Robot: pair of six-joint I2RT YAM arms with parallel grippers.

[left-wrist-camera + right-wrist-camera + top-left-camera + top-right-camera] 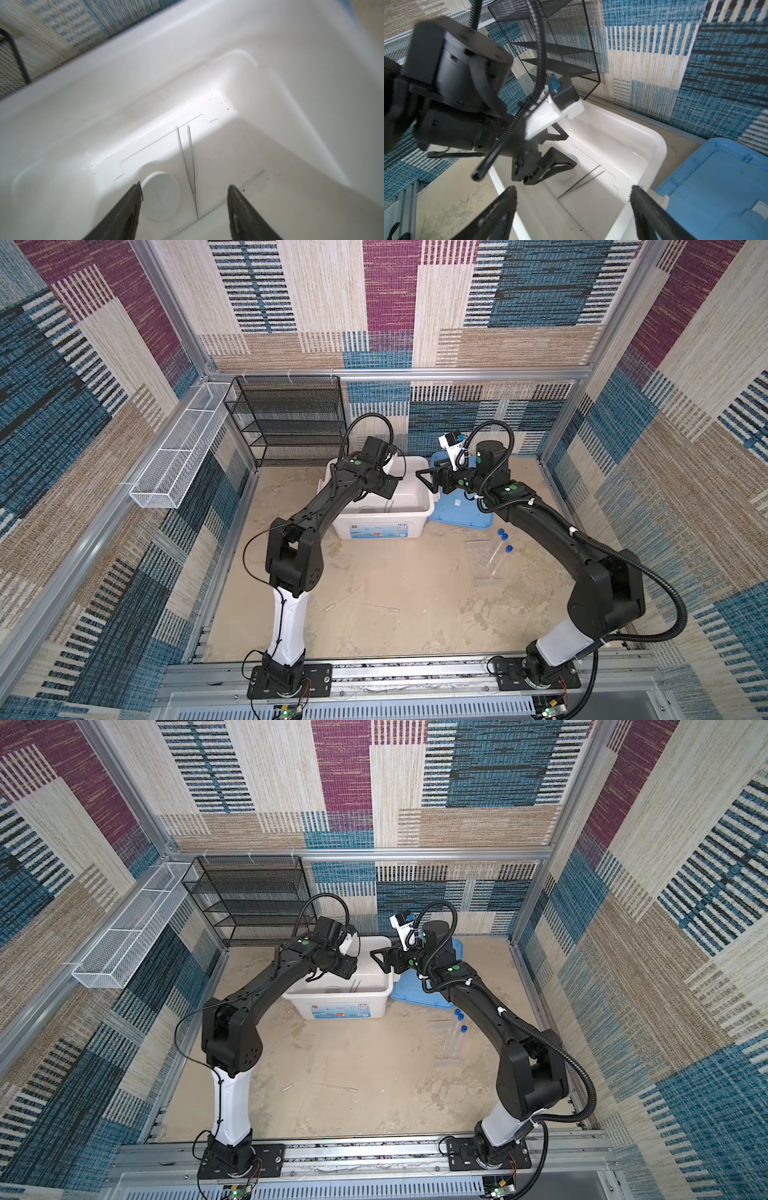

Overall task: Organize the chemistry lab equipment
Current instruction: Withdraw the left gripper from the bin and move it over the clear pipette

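Observation:
My left gripper [185, 187] hangs open inside the white tub [280, 87], with nothing between its fingers. Right under it on the tub floor lie the thin metal tweezers [188, 162] and the small white round dish [161, 195]. My right gripper [574, 188] stands open above the tub's right rim, looking down on the tweezers [583, 182]. At the right of the table, blue-capped test tubes [504, 536] stand in the transparent rack [486, 568]. Slim clear droppers [382, 608] lie mid-table.
The flat blue lid [457, 510] lies against the tub's right side. A black mesh shelf [291, 418] stands at the back left, and a white mesh basket [183, 448] is fixed to the left wall. Both arms meet over the tub [411, 506].

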